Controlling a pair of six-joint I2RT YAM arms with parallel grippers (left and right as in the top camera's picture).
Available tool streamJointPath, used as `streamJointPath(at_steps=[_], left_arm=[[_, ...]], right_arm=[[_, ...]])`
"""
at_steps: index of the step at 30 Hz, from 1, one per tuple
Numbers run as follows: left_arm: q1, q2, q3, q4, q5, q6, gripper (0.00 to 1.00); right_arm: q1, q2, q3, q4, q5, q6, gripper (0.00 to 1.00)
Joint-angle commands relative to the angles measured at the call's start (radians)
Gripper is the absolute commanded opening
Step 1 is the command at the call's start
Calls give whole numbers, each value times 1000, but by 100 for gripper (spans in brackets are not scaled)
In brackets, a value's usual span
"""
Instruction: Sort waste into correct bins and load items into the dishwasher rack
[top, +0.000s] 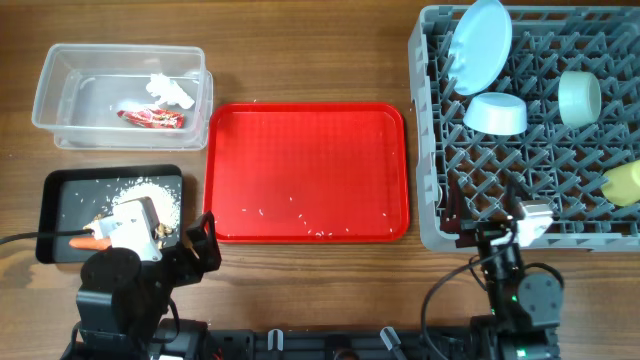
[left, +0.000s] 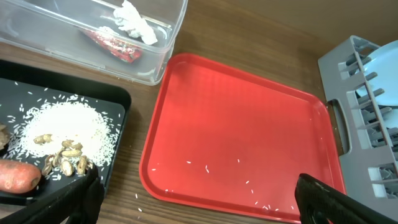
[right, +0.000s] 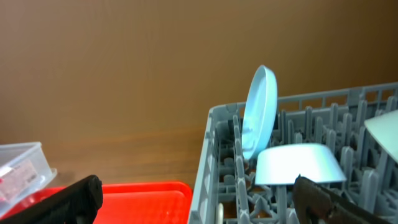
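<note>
Wood-grain bench (top: 300, 50). Clear rigid tub (top: 45, 75) is far left, holding the crinkled foil wrapper (top: 150, 118) and the crumpled tissue (top: 168, 90), close together.

Shallow matte black tray (top: 60, 185) is just in front of the tub. It holds a heap of rice (left: 62, 127), brownish scraps (left: 65, 158) at the heap's near edge, and a smooth orange carrot (left: 17, 175) at near-left.

Glossy red tray (top: 305, 150), rounded corners, sits mid-bench with stray grains along its near side.

Grey peg-grid rack (top: 428, 150) is on the right:
- Light blue plate (top: 478, 45) stands on edge, tilted.
- Light blue bowl (top: 496, 113) is inverted, just in front of the plate.
- Pale green bowl (top: 579, 97) lies on its side.
- Yellow cup (top: 624, 183) is at the right edge.

Left end effector (left: 198, 186) is spread wide and empty by the red tray's near-left corner. Right end effector (right: 196, 186) is spread wide and empty by the rack's near-left corner.
</note>
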Motion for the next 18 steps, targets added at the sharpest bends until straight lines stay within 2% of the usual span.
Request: streamJointPath(at_steps=[1,5,18], left_arm=[[4,-7,-6,3,-10,-2,100],[4,-7,-6,3,-10,-2,100],[4,-7,-6,3,-10,-2,100]], right_arm=[[0,-16,-55,-9,18,-23,100],[1,-16,-55,-13,-37,-108,100],[1,-14,-55,-12,-36,-100,100]])
